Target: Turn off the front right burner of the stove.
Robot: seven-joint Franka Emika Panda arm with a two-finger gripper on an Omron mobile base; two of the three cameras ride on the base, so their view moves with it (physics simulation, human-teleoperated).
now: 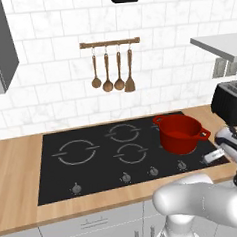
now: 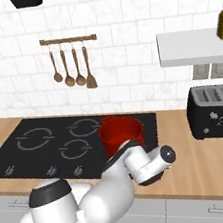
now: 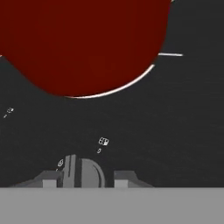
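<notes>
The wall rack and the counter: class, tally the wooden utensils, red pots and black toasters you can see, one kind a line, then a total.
Wooden utensils: 4
Red pots: 1
Black toasters: 1
Total: 6

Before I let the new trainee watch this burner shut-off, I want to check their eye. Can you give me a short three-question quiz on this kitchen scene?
1. True or false: the red pot stands on the black cooktop.
2. Multiple choice: in the hand view, what sits between the fingertips of the gripper? A) a wooden spoon B) a grey stove knob C) the toaster
3. Fill in: the rail on the tiled wall carries ___ wooden utensils.

Key: 1 true. 2 B. 3 four.
</notes>
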